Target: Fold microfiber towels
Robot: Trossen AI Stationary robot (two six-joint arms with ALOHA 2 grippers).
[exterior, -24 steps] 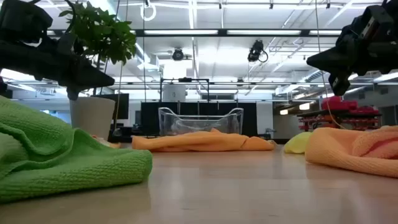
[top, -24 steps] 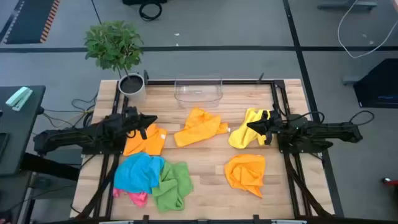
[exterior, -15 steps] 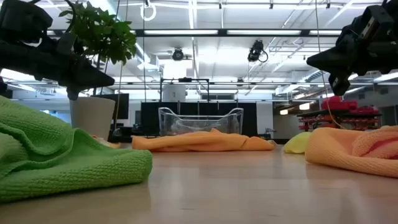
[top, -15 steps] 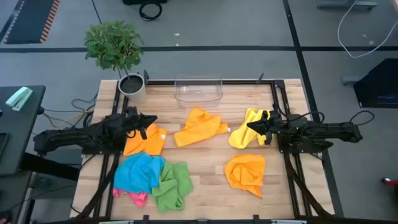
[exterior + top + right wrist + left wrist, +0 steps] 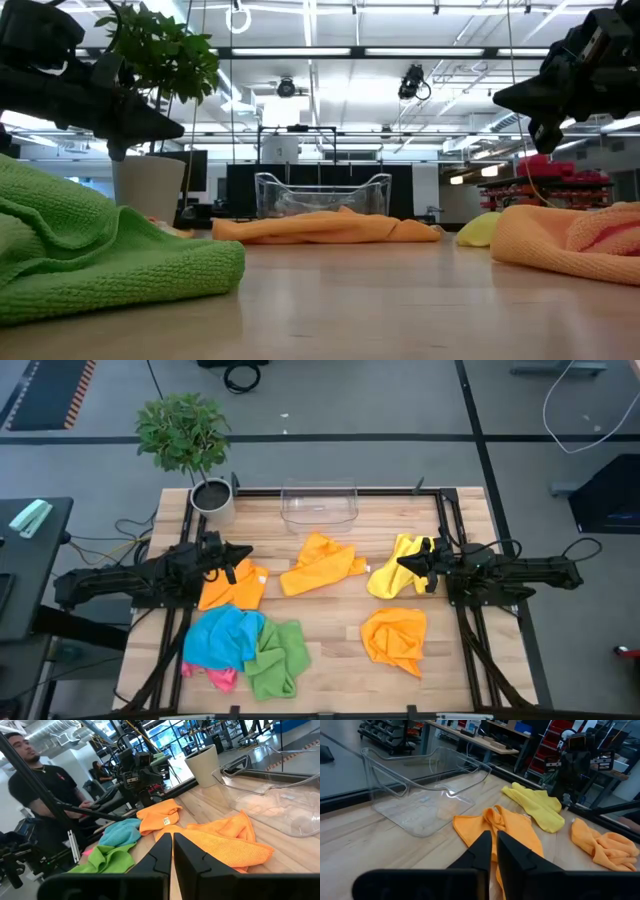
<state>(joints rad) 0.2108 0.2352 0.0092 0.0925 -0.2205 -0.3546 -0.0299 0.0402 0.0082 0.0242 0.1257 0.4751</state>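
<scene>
Left gripper (image 5: 243, 555) fingers pressed together, holding nothing, hovering above the table over the crumpled orange microfiber towel (image 5: 235, 588) at the left side. Right gripper (image 5: 404, 563) also pinched together, empty, raised over the bunched yellow microfiber towel (image 5: 398, 578) on the right. Neither touches cloth; the low view shows both well off the surface. Between the arms lies a spread orange microfiber towel (image 5: 322, 564), just in front of the clear plastic bin (image 5: 319, 506) at the back edge. Another crumpled orange towel (image 5: 395, 638) sits near the front right. Front left: blue towel (image 5: 223, 637), green towel (image 5: 279, 657) touching it, pink towel (image 5: 220, 677) peeking out under the blue. Wooden table (image 5: 330, 630); potted green plant (image 5: 185, 435) at back left corner. A person in a dark shirt (image 5: 47, 790) shows in the right wrist view beyond the table.
</scene>
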